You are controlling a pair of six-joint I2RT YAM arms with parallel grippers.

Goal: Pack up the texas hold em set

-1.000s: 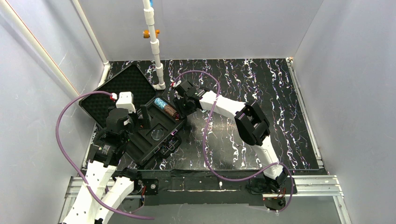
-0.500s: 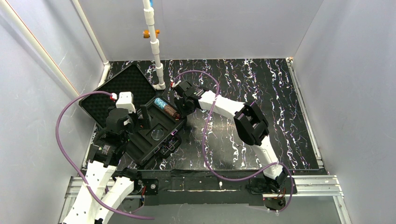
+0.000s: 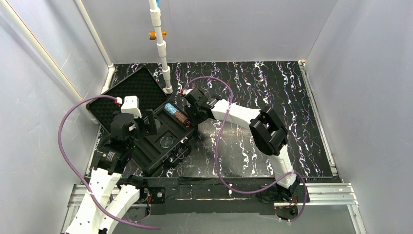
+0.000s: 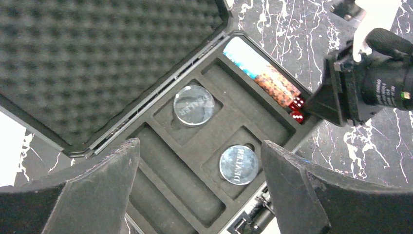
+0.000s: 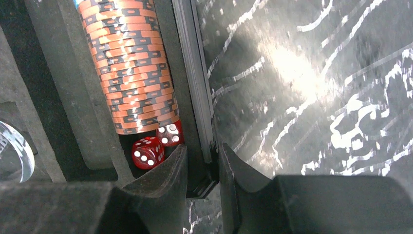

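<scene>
right gripper (image 5: 202,163) jaws pinched on the case (image 5: 191,73) wall, beside the red dice (image 5: 147,152). left gripper (image 4: 199,151) jaws wide open, empty, over the case.

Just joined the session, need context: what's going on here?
Two arms are packing a poker set. The case lies open, its lid folded back. A chip stack, two red dice and two clear dealer discs sit inside it. The right hand pinches the case's wall beside the dice. The left hand hangs open above the case, holding nothing.
</scene>
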